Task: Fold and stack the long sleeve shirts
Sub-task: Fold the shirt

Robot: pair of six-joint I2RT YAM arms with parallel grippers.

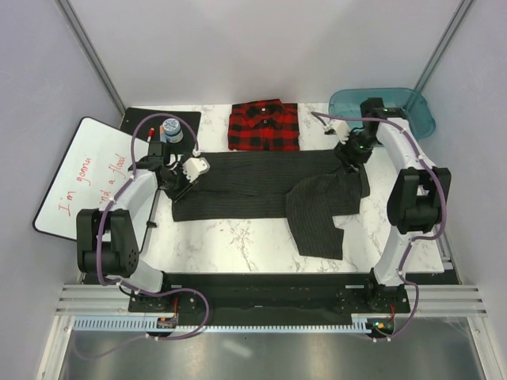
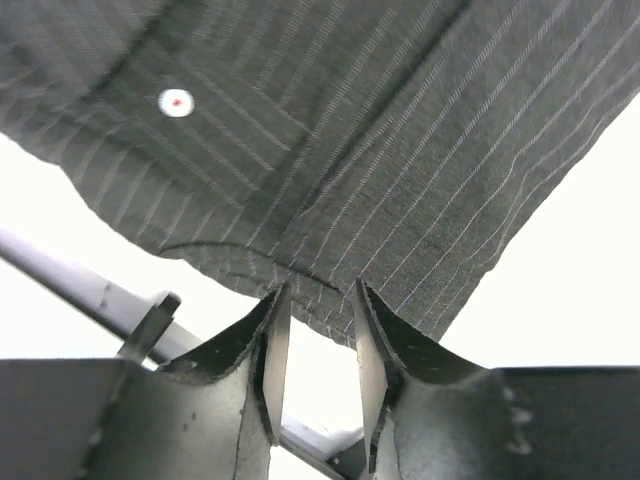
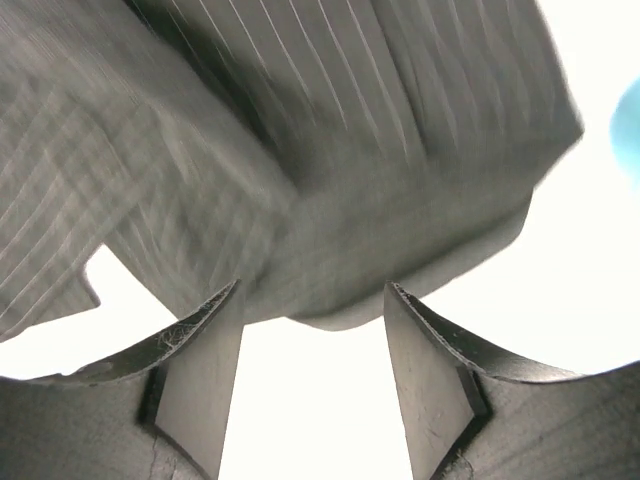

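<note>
Top external view: the pinstriped shirt (image 1: 253,186) lies on the table (image 1: 230,241) with its long axis running 9 to 3 o'clock and one sleeve trailing toward 5 o'clock, the folded plaid shirt (image 1: 264,125) at its 12 o'clock, left gripper (image 2: 318,290) narrowly parted and right gripper (image 3: 312,290) wide, both empty at its ends.

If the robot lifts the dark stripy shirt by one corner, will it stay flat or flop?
Probably floppy: the pinstriped shirt lies in soft folds, with its sleeve lying crooked. Lifted, it would likely sag from the pinch. Pushed, thin cloth probably bunches instead of sliding.
</note>
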